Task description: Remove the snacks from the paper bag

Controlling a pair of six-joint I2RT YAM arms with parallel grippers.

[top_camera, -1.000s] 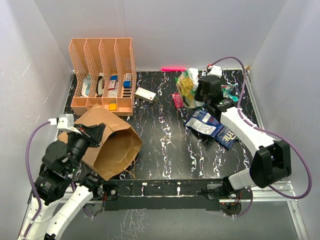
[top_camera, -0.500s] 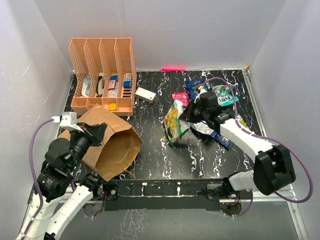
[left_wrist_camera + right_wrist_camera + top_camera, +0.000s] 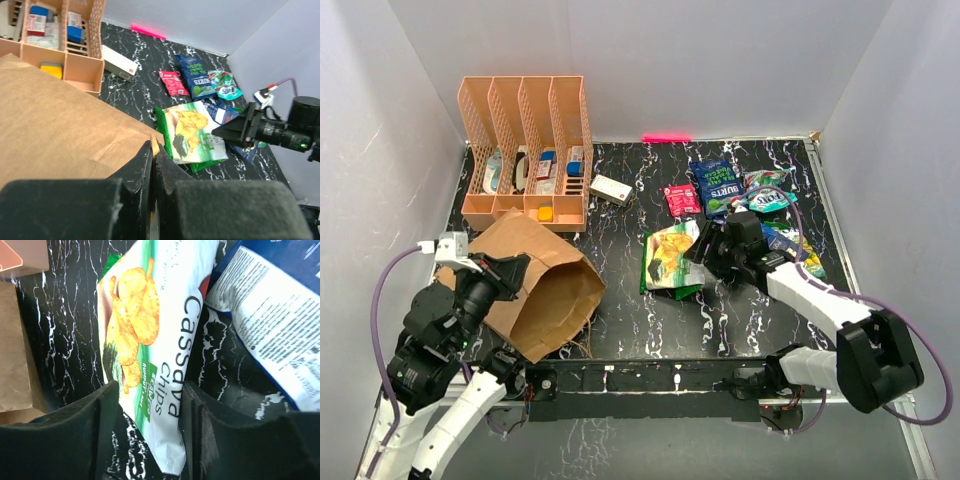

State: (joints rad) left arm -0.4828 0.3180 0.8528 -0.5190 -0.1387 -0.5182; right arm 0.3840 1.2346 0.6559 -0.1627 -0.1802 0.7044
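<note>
The brown paper bag (image 3: 545,285) lies on its side at the left, mouth toward the table's middle. My left gripper (image 3: 510,270) is shut on its rim (image 3: 152,147). A green-yellow cassava chips bag (image 3: 670,260) lies flat at centre. My right gripper (image 3: 705,255) stands open around its end (image 3: 150,410), with a gap beside the left finger. Behind it lie a pink-red packet (image 3: 680,200), a dark blue bag (image 3: 717,185) and a teal bag (image 3: 768,192). Another dark blue bag (image 3: 275,315) lies partly under the right arm.
An orange mesh rack (image 3: 525,150) with small boxes stands at the back left. A small white box (image 3: 610,188) lies beside it. A pink strip (image 3: 666,137) marks the back edge. White walls close in the table on three sides.
My right gripper carried the green-yellow bag from the back right to the table's centre, laid it down and opened. The left gripper still pinches the paper bag's rim.
</note>
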